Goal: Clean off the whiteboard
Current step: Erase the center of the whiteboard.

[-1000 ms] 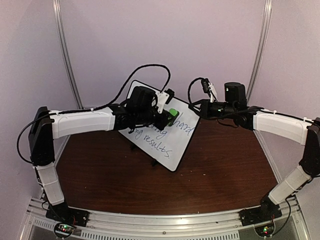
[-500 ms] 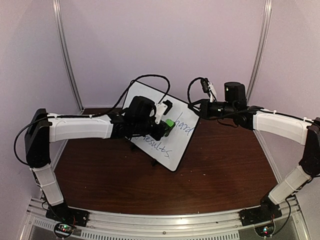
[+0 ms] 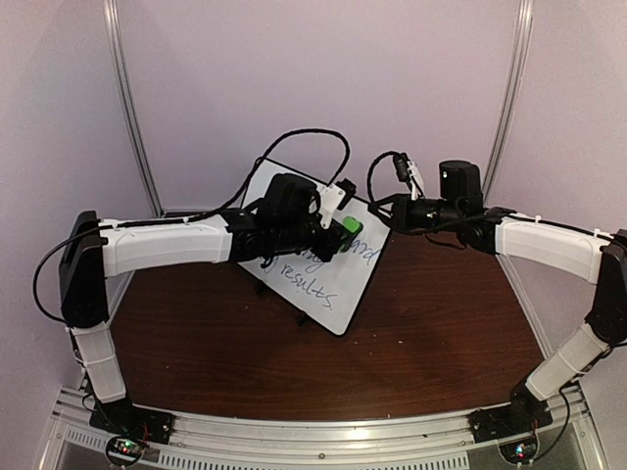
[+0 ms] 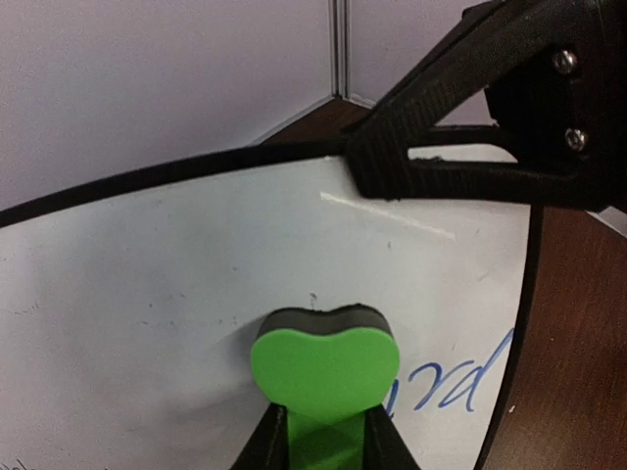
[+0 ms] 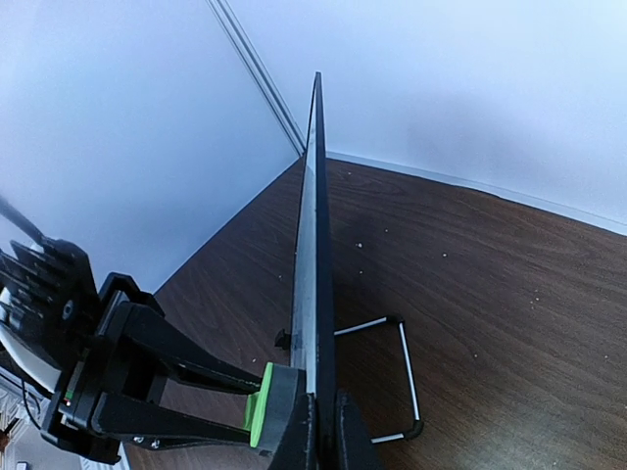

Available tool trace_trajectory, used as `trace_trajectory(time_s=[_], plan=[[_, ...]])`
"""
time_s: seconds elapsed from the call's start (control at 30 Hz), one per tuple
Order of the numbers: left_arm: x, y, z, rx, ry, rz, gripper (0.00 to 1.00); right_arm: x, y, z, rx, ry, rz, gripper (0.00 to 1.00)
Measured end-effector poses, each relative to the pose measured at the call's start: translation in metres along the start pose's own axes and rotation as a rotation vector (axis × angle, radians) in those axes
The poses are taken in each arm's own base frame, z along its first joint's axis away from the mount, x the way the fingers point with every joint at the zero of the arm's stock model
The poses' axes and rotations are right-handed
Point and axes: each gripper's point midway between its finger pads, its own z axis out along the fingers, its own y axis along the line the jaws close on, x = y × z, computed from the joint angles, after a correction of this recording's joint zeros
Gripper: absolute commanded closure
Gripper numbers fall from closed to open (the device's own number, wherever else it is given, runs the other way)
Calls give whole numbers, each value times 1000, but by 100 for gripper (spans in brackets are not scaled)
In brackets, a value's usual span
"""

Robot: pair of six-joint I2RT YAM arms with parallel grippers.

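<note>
Left arm (image 3: 162, 245) outstretched, green eraser (image 3: 350, 227) flat against the propped whiteboard (image 3: 343, 294).

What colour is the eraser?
Eraser: bright green, dark pad; best in left wrist view.

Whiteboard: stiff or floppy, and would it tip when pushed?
Likely stiff: the whiteboard shows a straight, thin edge. It probably tips easily when the eraser pushes it, standing on a thin wire foot; the right hand pinching its edge seems to brace it.
</note>
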Motion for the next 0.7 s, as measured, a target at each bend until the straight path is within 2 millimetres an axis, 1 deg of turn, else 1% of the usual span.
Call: trace_trajectory(time_s=[0.07,0.2,0.23,0.3,0.33,0.57,0.6,0.7], plan=[[8,0,-3,0,5,0,83,0,1,0,-6,1,-2,100],[38,0,-9,-1,57,1,83,-2,4,1,-20,0,-17,100],[48,-1,-11,-1,76,0,83,-2,5,1,-23,0,-21,100],[61,-2,-12,0,103,-2,83,-2,6,1,-27,0,-27,100],[64,-2,-13,0,110,-4,83,-2,6,1,-27,-1,-28,100],[62,-2,-11,-3,130,-3,83,-2,6,1,-25,-1,-28,100],[59,-2,-9,-2,138,-1,83,-2,5,1,-21,-1,-27,100],[42,-3,-3,0,134,7,83,-2,0,1,4,-1,-15,100]])
